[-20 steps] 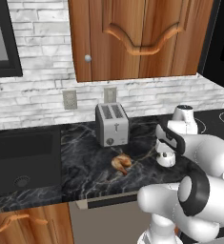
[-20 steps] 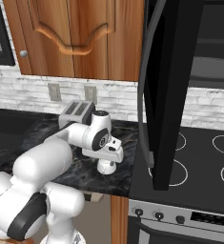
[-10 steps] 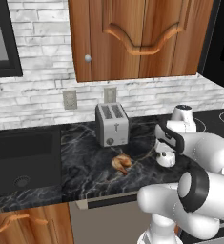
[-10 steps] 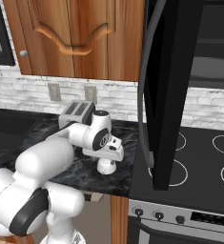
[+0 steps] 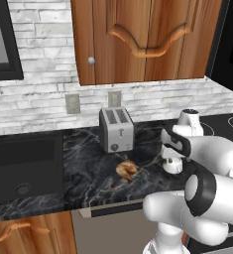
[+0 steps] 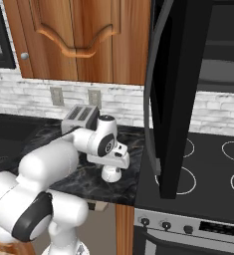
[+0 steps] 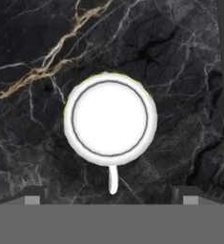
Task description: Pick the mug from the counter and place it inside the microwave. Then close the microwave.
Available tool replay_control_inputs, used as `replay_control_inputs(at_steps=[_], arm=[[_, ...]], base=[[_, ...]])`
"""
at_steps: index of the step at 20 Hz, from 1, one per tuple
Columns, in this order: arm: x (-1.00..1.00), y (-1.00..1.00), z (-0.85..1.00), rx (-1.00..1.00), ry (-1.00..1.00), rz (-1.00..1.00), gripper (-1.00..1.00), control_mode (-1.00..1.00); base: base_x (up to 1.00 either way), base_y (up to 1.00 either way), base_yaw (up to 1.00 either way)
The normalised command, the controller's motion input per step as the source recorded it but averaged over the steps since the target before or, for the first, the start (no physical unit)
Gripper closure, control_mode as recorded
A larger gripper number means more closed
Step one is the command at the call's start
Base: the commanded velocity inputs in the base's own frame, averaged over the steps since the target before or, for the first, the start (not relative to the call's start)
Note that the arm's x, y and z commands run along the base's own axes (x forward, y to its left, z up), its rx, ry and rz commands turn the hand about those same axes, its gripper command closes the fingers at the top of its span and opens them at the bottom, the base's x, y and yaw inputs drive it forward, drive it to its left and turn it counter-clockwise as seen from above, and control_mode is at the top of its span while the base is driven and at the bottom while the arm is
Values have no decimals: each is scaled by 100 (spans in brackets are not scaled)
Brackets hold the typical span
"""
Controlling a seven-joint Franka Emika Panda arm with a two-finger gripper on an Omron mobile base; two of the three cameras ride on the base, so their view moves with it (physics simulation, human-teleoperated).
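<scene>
Gripper (image 7: pixel 111 198): jaws spread wide, holding nothing. The two dark tips stand at 7 and 5 o'clock in the hand view, with the mug's handle reaching down into the gap between them.

Mug (image 7: pixel 109 118): upright on the counter, directly under the hand and seen straight down its mouth. Its handle points to 6 o'clock. In the left base view the mug (image 5: pixel 173 164) sits just below the wrist, not lifted.

Change: almost none. Against the pictures from a second ago, the hand hangs over the same spot, the mug has not shifted, and only the elbow looks slightly resettled.

Meaning: the hand looks lined up and the grasp has not begun (a short drop and a squeeze seem to be what is left before any lift). The carry, the placing and the door all remain.

Counter (image 5: pixel 88 168): black veined marble, bare around the mug.

Pastry (image 5: pixel 126 169): at 9 o'clock from the mug, apart from it.

Toaster (image 5: pixel 116 130): at 10 o'clock from the mug, further back by the wall.

Microwave (image 6: pixel 171 99): at 2 o'clock from the mug in the right base view, above the stovetop (image 6: pixel 213 164). Its door stands swung open, so the way in looks free.
</scene>
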Motion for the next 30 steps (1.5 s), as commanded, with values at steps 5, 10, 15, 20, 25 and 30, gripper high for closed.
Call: replay_control_inputs(at_steps=[5,10,15,20,25,30], arm=[[-30,0,-15,0,0,0,-100,-100],[-10,0,-19,0,0,0,-100,-100],[0,0,-11,0,0,0,-100,-100],[8,-2,-3,0,0,0,-100,-100],[17,-2,0,0,0,0,-100,-100],[9,0,0,0,0,0,-100,-100]], base=[[0,0,0],[0,0,0],[0,0,0],[0,0,0],[0,0,0],[0,0,0]])
